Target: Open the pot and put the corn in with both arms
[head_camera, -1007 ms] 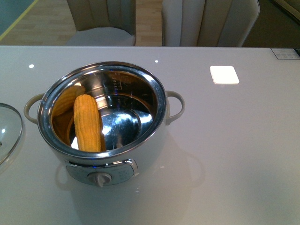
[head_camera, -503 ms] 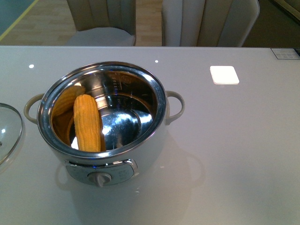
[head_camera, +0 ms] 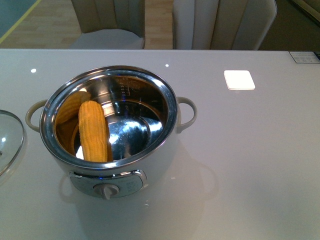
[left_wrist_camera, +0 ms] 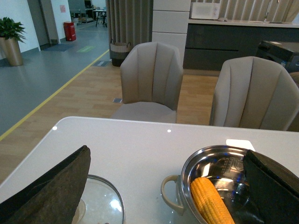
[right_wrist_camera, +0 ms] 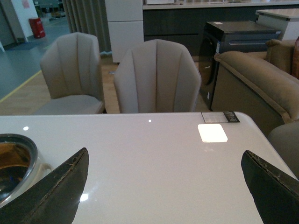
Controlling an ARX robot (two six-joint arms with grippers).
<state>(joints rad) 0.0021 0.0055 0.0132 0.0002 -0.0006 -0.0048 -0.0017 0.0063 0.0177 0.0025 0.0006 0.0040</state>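
The white pot [head_camera: 150, 165] stands uncovered on the table, its steel inner bowl showing. The yellow corn [head_camera: 93, 131] lies inside it, leaning against the left wall; it also shows in the left wrist view as the corn [left_wrist_camera: 210, 203] inside the pot [left_wrist_camera: 187, 175]. Neither arm appears in the front view. My left gripper [left_wrist_camera: 163, 196] is open, held above the table between lid and pot, holding nothing. My right gripper [right_wrist_camera: 163, 191] is open over bare table to the right of the pot [right_wrist_camera: 18, 163], with nothing between its fingers.
The glass lid [head_camera: 7, 140] lies flat on the table left of the pot, also seen as the lid [left_wrist_camera: 100, 200] in the left wrist view. A white square pad [head_camera: 239, 79] sits at the back right. Two beige chairs [head_camera: 225, 22] stand behind the table.
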